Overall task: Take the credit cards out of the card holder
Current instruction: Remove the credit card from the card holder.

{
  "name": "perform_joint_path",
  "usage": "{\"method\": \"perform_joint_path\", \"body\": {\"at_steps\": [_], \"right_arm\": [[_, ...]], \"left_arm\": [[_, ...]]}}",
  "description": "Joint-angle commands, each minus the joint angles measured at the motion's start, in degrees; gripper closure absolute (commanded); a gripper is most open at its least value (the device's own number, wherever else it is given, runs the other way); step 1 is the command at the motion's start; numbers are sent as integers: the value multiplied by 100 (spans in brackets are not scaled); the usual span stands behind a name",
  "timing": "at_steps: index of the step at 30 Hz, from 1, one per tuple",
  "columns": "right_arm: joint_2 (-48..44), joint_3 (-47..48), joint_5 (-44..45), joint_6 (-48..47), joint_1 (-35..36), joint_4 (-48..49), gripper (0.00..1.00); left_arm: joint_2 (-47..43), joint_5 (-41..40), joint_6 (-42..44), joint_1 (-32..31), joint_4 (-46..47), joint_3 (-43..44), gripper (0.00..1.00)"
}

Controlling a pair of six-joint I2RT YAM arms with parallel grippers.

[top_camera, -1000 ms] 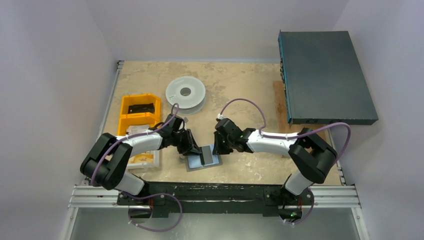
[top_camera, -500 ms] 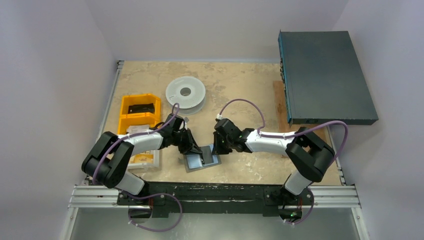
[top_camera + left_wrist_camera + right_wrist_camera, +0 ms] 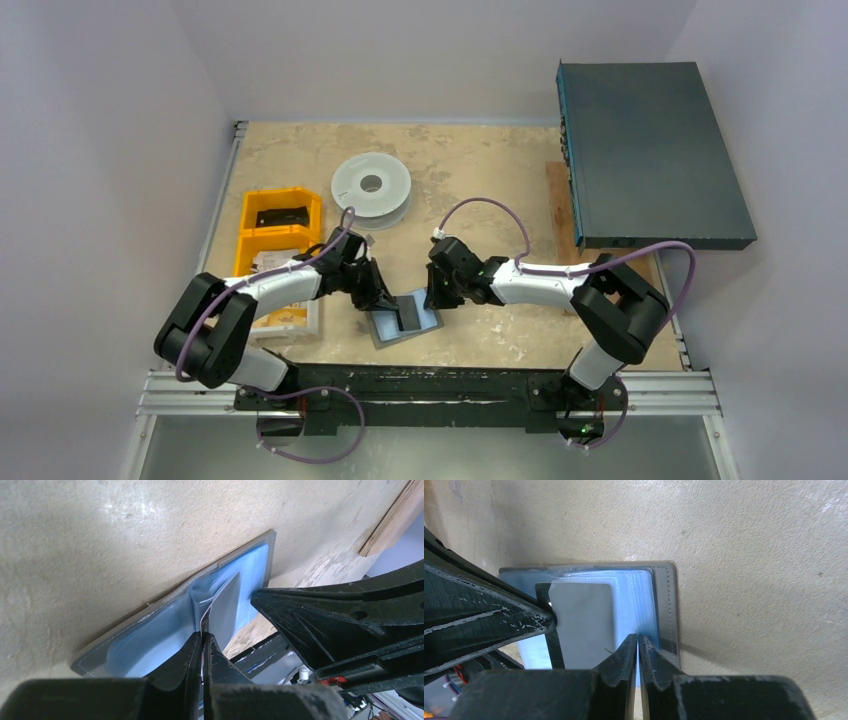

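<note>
Jaws together: left gripper (image 3: 202, 639) pinches a flat grey card (image 3: 225, 607); right gripper (image 3: 638, 639) clamps pale-blue plastic sleeves (image 3: 636, 597) of slate-grey folding card holder (image 3: 667, 600).

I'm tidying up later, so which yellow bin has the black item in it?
The far yellow bin, beside the round spool; the near yellow bin holds pale things instead.

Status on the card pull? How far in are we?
Done: the card holder lies open on the table. In hand: the left claw is shut on the edge of a grey card standing up from the holder, while the right claw pinches the holder's right half. Left: that card is not out yet and no card lies loose on the table, so all of them are left to pull.
</note>
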Motion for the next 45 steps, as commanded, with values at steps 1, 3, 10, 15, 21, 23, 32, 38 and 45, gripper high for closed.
{"method": "perform_joint_path", "body": {"at_steps": [1,3,10,15,21,23,32,38,45], "right_arm": [[164,-67,34,-13,10,-79,94],[156,-78,33,-21,7,-76,94],[137,-74,-17,-33,11,-25,94],[65,-43,5,-64,11,-42,94],[56,-92,-7,-49,11,16,94],[41,-118,-3,-36,11,19,94],[-562,92,165,-101,20,-149,75],[-664,312,267,-214,43,-371,64],[-204,454,480,-245,339,-559,64]], "left_arm": [[-197,-234,321,116,-465,103,100],[-271,-252,368,167,-542,73,100],[-530,-399,635,305,-924,113,100],[-596,-437,812,300,-1224,254,100],[-537,-661,1117,308,-1674,477,100],[-513,-646,1152,310,-1671,452,100],[-45,95,504,251,-286,70,100],[433,115,196,174,178,90,100],[708,57,147,151,297,169,100]]}}
